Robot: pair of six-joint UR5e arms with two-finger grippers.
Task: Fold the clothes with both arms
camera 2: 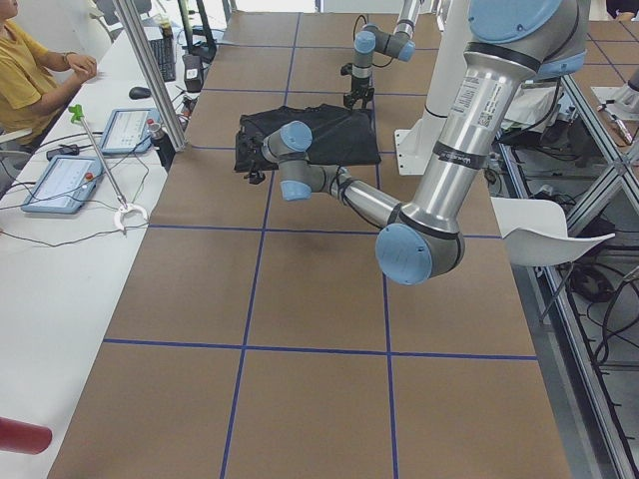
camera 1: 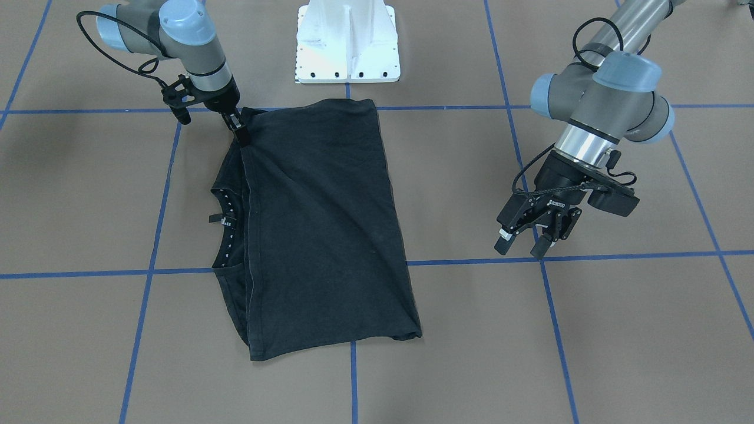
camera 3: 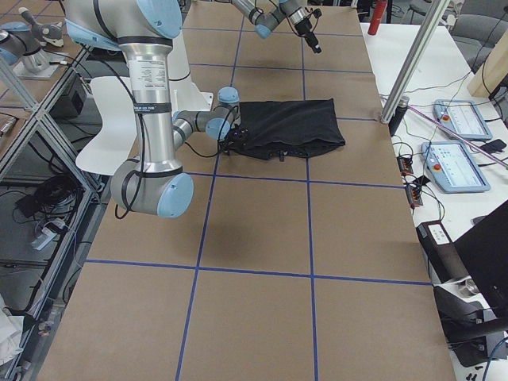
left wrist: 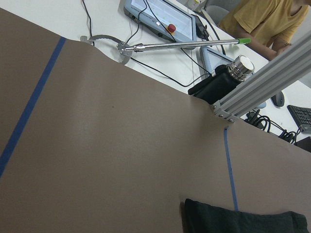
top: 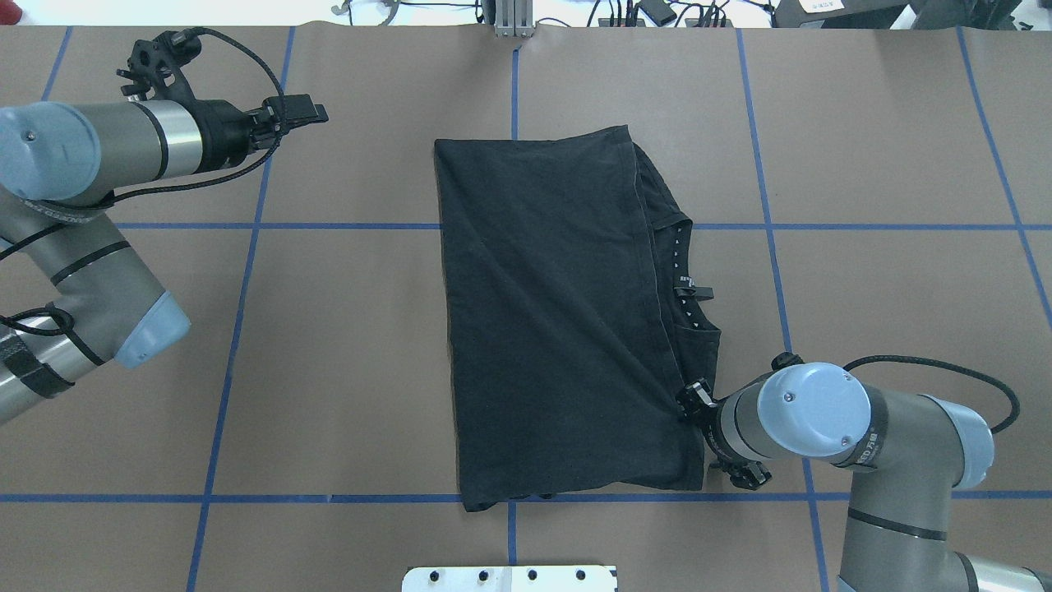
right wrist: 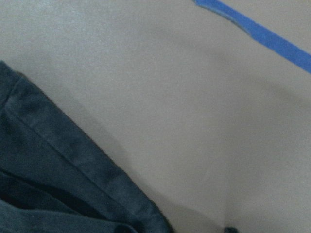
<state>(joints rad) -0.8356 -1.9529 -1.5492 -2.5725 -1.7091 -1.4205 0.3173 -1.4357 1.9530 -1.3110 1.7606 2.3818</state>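
- Shirt (camera 1: pixel 324 224): matt black cloth, soft, faintly creased.
- Surface (camera 1: pixel 618 330): smooth, matt brown paper, crossed by blue tape (camera 1: pixel 648 255).
- Left arm (camera 1: pixel 607 109) and right arm (camera 1: pixel 197 59): dull grey metal, bright brushed wrist bands, smooth light blue plastic caps.
- Left end effector (camera 1: pixel 519 249): matt black.
- Pedestal (camera 1: pixel 347 41): white-painted, slightly glossy.

The T-shirt (top: pixel 559 321) lies flat in the middle of the table (top: pixel 345 345), directly before the pedestal base (camera 1: pixel 347 41), with its neck opening (top: pixel 686 288) toward the robot's right and a folded layer over the rest. The right gripper (camera 1: pixel 240 134) is at the shirt's near corner on that side, touching the hem. The left gripper (camera 1: pixel 527 244) hangs over the table well apart from the shirt, on the robot's left.
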